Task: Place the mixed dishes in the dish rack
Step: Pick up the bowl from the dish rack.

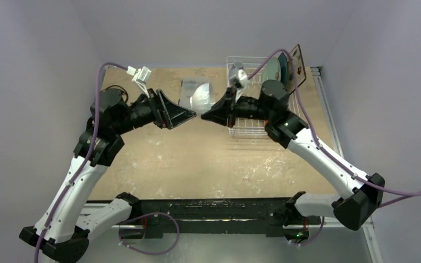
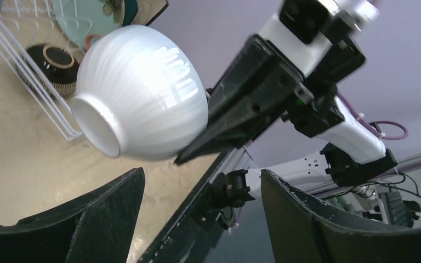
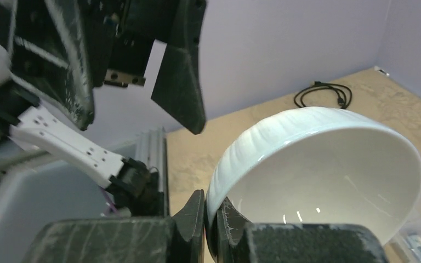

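Slip risk: right claw clamps only the rim of the white bowl. Left claw, apart just beside the bowl, could knock it loose short of the dish rack.

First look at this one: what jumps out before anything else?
A white bowl hangs in mid-air above the far middle of the table, pinched by its rim in the right gripper. The left gripper faces it with jaws open, holding nothing. At the far right, the white wire dish rack has plates standing in it.
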Controlling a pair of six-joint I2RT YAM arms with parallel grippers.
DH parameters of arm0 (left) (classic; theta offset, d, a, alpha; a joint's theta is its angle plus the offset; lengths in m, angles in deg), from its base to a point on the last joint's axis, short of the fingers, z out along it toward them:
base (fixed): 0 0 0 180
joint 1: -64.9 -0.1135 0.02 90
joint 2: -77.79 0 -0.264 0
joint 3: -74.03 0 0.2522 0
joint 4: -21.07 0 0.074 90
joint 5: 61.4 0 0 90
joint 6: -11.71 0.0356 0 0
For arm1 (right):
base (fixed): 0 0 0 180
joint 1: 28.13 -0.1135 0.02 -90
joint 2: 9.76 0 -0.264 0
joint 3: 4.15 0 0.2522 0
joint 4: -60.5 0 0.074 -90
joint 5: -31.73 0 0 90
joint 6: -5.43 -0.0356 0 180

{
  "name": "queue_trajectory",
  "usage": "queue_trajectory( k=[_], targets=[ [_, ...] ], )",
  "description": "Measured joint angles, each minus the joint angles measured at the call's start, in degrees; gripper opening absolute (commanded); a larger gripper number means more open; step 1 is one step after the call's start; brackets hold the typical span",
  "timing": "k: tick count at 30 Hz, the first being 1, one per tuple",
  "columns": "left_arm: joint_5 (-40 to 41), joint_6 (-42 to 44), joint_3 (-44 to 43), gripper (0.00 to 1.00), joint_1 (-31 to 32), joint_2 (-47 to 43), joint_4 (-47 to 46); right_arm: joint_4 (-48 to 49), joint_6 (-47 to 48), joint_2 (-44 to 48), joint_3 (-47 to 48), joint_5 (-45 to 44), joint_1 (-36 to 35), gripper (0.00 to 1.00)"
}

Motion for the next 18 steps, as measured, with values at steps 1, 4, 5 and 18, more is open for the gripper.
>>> queue_trajectory(
  k=[1,4,5,18],
  targets=[
    [-0.20,-1.01,-2.80,0.73,-0.24,1.70,3.28,-5.73,6.14,-0.39,2.47,-5.05,-2.21,0.00],
    [0.92,-3.08,-9.33,0.68,-0.35,6.08,14.01,-14.03,15.80,-0.02,3.30,-14.80,-11.50,0.00],
    [2.12,-3.41,-9.75,0.65,-0.35,6.32,16.90,-17.40,19.10,0.09,3.21,-19.02,-14.16,0.00],
    [24.41,0.79,-8.11,0.63,7.06,7.52,27.23,-31.85,35.32,-6.54,5.20,-50.64,-28.59,0.00]
  ],
)
